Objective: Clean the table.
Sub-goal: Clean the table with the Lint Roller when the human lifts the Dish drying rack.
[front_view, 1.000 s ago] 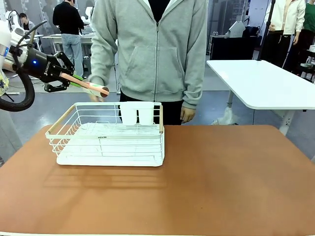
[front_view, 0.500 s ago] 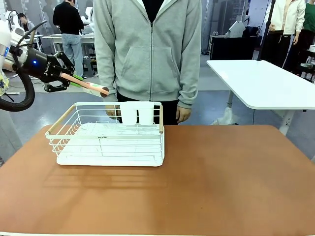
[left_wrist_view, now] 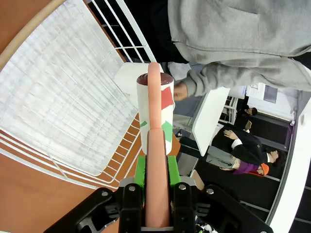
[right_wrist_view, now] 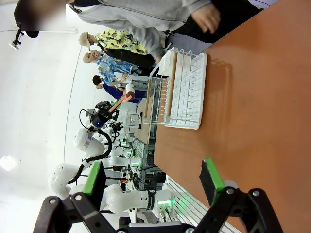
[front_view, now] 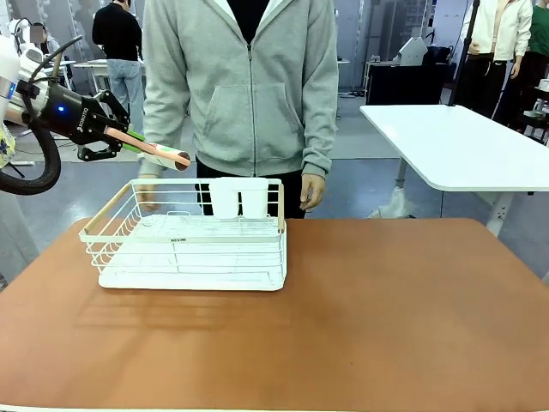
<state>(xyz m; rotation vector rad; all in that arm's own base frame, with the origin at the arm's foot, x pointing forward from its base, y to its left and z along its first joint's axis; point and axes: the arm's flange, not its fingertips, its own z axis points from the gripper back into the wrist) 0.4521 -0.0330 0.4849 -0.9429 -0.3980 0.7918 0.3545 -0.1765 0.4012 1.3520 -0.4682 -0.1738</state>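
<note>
The reddish-brown table [front_view: 386, 300] carries a white wire rack [front_view: 193, 236] at its left rear. My left gripper [front_view: 129, 142] hovers above and left of the rack, shut on a pink handle [front_view: 141, 144] that ends in a white cylinder [front_view: 174, 157] with red and green marks. In the left wrist view the green pads [left_wrist_view: 141, 170] clamp the pink handle [left_wrist_view: 155, 145], and the cylinder [left_wrist_view: 154, 97] hangs over the rack [left_wrist_view: 58, 97]. My right gripper [right_wrist_view: 151, 179] stands open above the table [right_wrist_view: 252, 97], far from the rack [right_wrist_view: 182, 92].
A person in a grey hoodie stands at the far edge, one hand [front_view: 147, 193] by the rack's back left corner, the other hand [front_view: 310, 190] beside its right end. A white holder [front_view: 240, 197] sits in the rack. A white-topped table [front_view: 463, 146] stands back right.
The person has stepped to the left and lowered a hand to the rack's back left corner. My left gripper and the pink-handled cylinder have stayed put.
</note>
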